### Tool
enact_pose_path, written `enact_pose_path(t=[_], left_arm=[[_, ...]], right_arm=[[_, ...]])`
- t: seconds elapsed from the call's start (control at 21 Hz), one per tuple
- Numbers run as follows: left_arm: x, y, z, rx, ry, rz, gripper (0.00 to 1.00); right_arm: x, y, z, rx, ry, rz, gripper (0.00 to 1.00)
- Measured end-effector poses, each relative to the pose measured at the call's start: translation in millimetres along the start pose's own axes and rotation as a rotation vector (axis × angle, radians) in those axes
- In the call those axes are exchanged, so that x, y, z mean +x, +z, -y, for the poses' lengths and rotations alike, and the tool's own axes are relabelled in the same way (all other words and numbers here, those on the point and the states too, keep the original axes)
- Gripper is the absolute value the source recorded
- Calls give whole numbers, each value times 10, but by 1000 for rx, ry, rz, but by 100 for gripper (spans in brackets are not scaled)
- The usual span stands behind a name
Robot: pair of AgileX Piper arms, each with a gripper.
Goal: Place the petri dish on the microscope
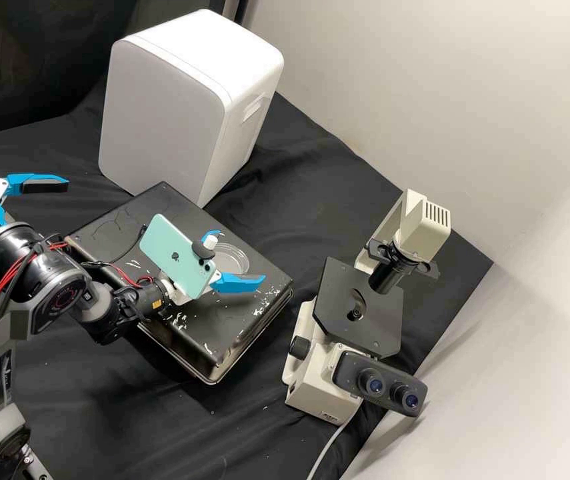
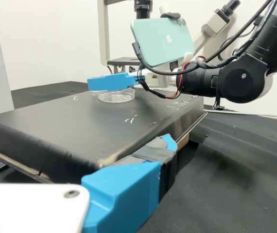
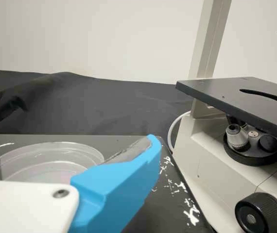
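A clear petri dish [image 1: 230, 257] [image 3: 46, 162] [image 2: 116, 95] rests on a black raised slab [image 1: 125, 223] [image 2: 70, 131]. My right gripper [image 1: 235, 261] [image 3: 70, 145] is open and straddles the dish, one blue finger [image 1: 238, 281] [image 3: 124, 179] on each side at rim height. The white microscope [image 1: 338, 360] [image 3: 216, 160] stands to the right of the slab, its black stage [image 1: 361, 303] [image 3: 235, 97] bare. My left gripper [image 1: 21, 200] [image 2: 77, 138] is open at the far left, level with the slab's far edge and holding nothing.
A tall white box [image 1: 185, 100] stands behind the slab. A mint-green phone [image 1: 178, 257] [image 2: 163, 39] is mounted on the right arm's wrist. The microscope's eyepieces [image 1: 385, 387] face the bench's front and its cable trails off the edge. A wall runs close behind the microscope.
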Motion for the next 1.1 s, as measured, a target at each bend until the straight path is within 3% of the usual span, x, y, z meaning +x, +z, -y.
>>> enact_pose_path(t=[0.24, 0.38, 0.43, 0.62, 0.76, 1.1], left_arm=[[0, 0, 0, 0, 0, 0, 100], [0, 0, 0, 0, 0, 0, 100], [0, 0, 0, 0, 0, 0, 100], [0, 0, 0, 0, 0, 0, 100], [0, 0, 0, 0, 0, 0, 100], [12, -4, -14, 3, 5, 1, 100]], right_arm=[[4, 26, -23, 3, 5, 7, 0], [5, 42, -11, 31, -10, 21, 0], [5, 44, -14, 41, -11, 20, 100], [13, 52, -28, 40, -6, 21, 100], [12, 52, -28, 21, -4, 25, 100], [9, 44, -26, 25, 7, 29, 100]])
